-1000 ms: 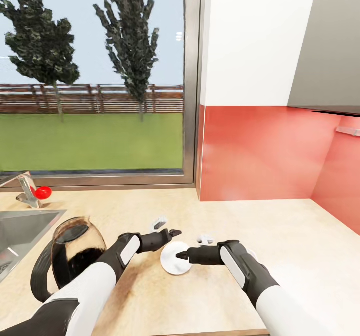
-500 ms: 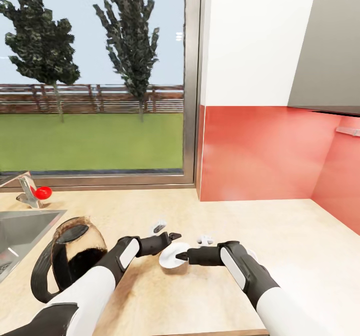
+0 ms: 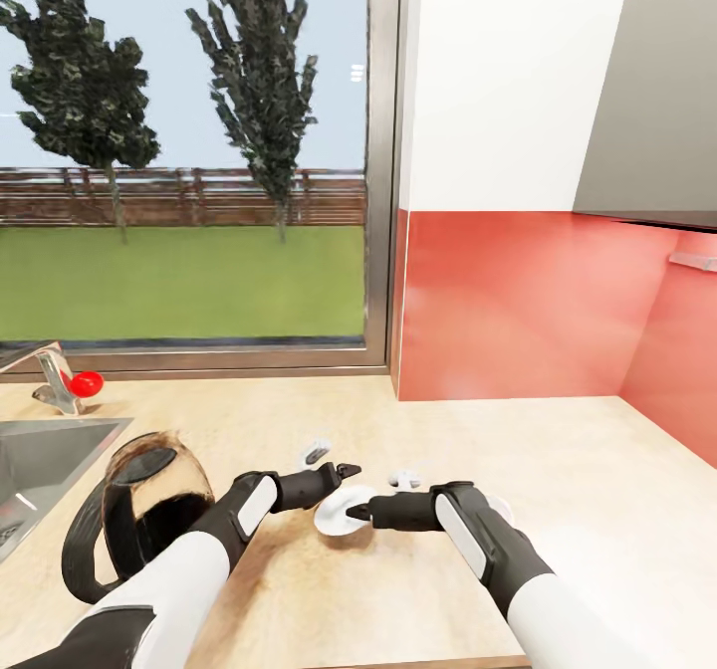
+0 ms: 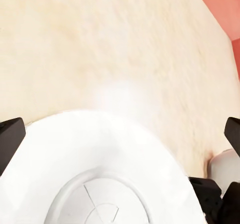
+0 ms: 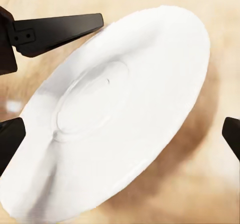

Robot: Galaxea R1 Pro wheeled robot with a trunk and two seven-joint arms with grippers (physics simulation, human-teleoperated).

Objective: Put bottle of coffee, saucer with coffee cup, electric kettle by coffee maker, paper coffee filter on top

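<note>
- Two robot arms meet over a white saucer (image 3: 339, 512) on a pale, wood-grain counter (image 3: 558, 470), near the 6 o'clock edge of the head view, below a large window (image 3: 189, 151) and a glossy red backsplash (image 3: 518, 301).
- The left hand (image 3: 334, 460) reaches in from 8 o'clock; the right hand (image 3: 383, 498) comes in from 4 o'clock, its dark finger lying across the saucer's rim.
- The left wrist view shows the saucer (image 4: 100, 174) as a smooth, matte disc with a recessed round centre, framed by two black fingertips (image 4: 10, 136) set wide apart at either edge; the right hand's dark tip (image 4: 212, 199) intrudes near the rim.
- The right wrist view shows the saucer (image 5: 120, 114) tilted, one rim raised off the counter and casting a soft shadow, with this hand's fingertips (image 5: 10, 146) spread wide on either side and the left hand's black finger (image 5: 55, 31) just beyond the far rim.
- Neither hand is seen clamped on the saucer.
- The head view adds a dark, rounded electric kettle (image 3: 139, 510) with a looped black handle at 9 o'clock of the saucer, beside a steel sink (image 3: 40, 460) and its tap (image 3: 50, 380).
</note>
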